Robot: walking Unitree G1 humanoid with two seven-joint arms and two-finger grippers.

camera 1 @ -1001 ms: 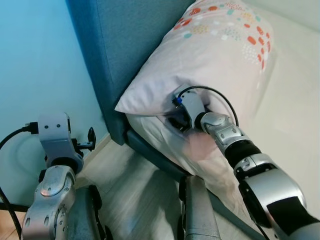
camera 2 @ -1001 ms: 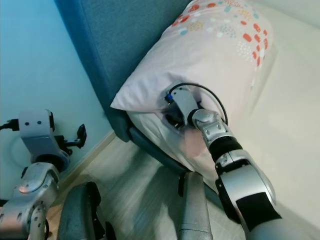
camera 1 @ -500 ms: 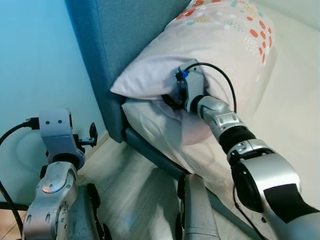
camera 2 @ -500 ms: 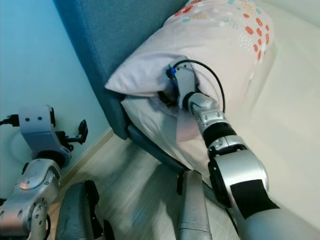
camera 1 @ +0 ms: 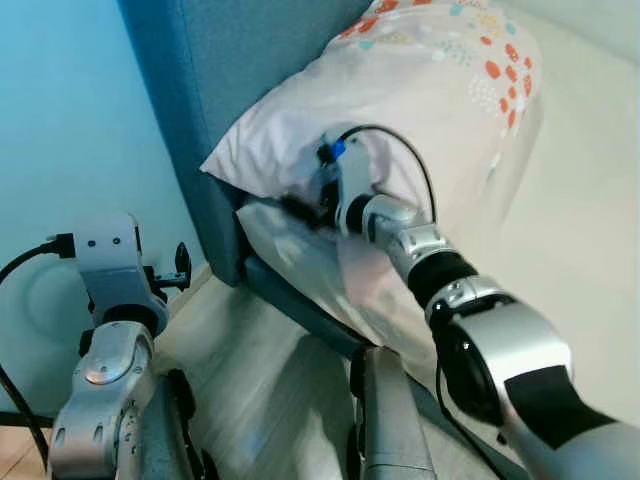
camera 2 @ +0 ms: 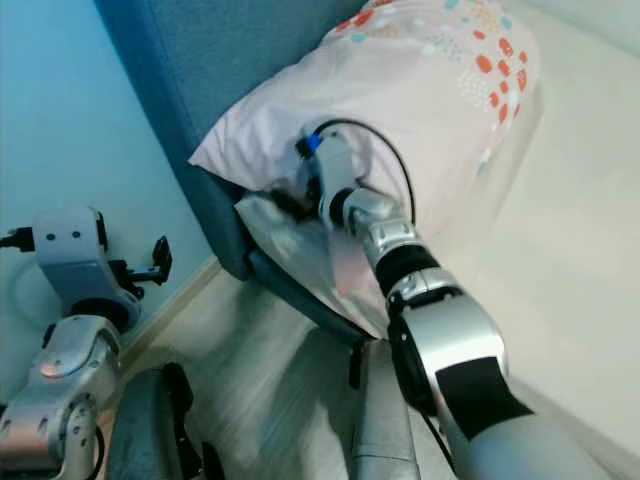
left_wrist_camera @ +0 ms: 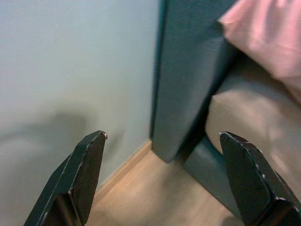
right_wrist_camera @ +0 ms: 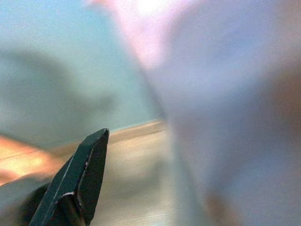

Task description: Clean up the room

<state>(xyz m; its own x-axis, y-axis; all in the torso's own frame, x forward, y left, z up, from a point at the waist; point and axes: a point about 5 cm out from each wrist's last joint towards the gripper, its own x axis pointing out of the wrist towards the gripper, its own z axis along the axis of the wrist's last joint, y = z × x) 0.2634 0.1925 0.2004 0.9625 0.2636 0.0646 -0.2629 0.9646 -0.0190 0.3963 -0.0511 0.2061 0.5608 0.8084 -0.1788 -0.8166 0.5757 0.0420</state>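
Observation:
A white pillow (camera 1: 420,90) with coloured dots lies at the head of the bed, against the blue headboard (camera 1: 230,60). My right gripper (camera 1: 300,212) is pushed under the pillow's lower corner, between it and the pale bedding (camera 1: 300,260) below. In the right wrist view one black finger (right_wrist_camera: 82,179) stands far to the side, as when open, and blurred pillow fabric (right_wrist_camera: 225,94) hides the other. My left gripper (left_wrist_camera: 164,179) hangs open and holds nothing, low beside the light blue wall (camera 1: 60,120), pointing at the headboard's foot (left_wrist_camera: 188,94).
The cream mattress (camera 1: 590,200) spreads to the right. Wooden floor (camera 1: 270,400) runs between the bed frame and the wall, with a skirting board (left_wrist_camera: 127,162) along it. A black cable (camera 1: 15,275) loops off my left arm.
My right gripper has slid left along the pillow's underside toward the headboard, and the pillow's corner has shifted left and up with it. The left arm has barely moved.

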